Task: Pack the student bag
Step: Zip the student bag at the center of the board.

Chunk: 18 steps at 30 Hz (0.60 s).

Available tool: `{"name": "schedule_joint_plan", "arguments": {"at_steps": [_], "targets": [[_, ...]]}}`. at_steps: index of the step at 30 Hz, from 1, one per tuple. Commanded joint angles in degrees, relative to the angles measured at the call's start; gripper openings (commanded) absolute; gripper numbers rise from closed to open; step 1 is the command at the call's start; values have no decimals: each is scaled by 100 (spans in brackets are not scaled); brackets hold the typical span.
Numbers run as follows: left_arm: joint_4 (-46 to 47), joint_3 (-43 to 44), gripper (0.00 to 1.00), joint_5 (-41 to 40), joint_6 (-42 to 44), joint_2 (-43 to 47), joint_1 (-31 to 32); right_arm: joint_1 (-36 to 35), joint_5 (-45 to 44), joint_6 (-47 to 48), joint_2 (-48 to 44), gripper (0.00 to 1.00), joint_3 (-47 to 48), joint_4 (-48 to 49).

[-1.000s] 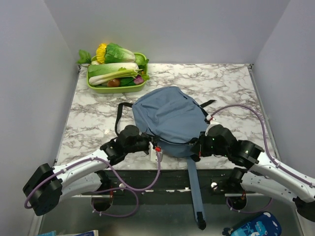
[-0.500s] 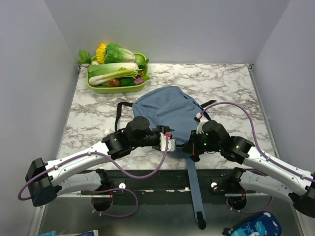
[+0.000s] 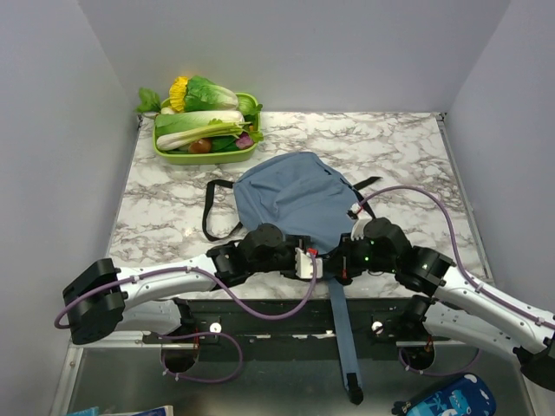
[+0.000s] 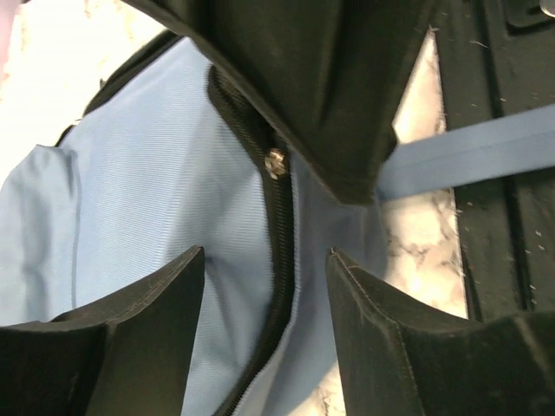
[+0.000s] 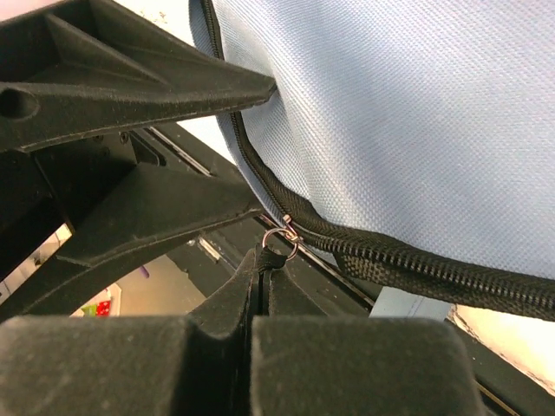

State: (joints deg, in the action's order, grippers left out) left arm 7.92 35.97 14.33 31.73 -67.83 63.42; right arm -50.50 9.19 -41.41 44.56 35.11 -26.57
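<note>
At the near edge of the surface (image 3: 408,156) the student bag (image 3: 295,199) lies flat, with one blue strap (image 3: 340,329) hanging over the lip between the arm bases. My right tool (image 5: 260,257) is closed on the zipper pull (image 5: 280,240). I see the little ring right at its fingertips, but the tab itself is hidden between the pads, so I take the hold as probable rather than certain. My left tool (image 4: 263,264) stands open with nothing in it, its fingers astride the black zipper (image 4: 279,217) and blue fabric under both.

The step, as I judge it, is opening the bag. To do it well I would bring the left tool down on the seam just beside the zipper and pinch it as an anchor. Then I would draw the pull along the track with the right, following the curve rather than tugging straight. Without the anchor the soft bag would likely just drag.

Room is tight: the two tools sit almost touching at the bag's near rim, and the surface edge lies just below them. The far side is freer, with marble showing to the right of the bag; the green tray (image 3: 186,159) of vegetables sits well apart at the far left corner
</note>
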Motion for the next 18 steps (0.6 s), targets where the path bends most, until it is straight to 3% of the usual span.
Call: {"name": "schedule_joint_plan", "arguments": {"at_steps": [1, 7, 14, 18], "targets": [[702, 147, 63, -537, -263, -107, 65, 14, 408, -122, -79, 1, -154, 433], [184, 148, 47, 333, -124, -186, 302, 23, 329, -104, -87, 0, -136, 477], [-905, 165, 1, 581, 561, -72, 382, 145, -5, -69, -202, 0, -58, -111], [-1161, -27, 0, 404, 896, 129, 364, 400, -137, 115, -254, 0, 13, -629]]}}
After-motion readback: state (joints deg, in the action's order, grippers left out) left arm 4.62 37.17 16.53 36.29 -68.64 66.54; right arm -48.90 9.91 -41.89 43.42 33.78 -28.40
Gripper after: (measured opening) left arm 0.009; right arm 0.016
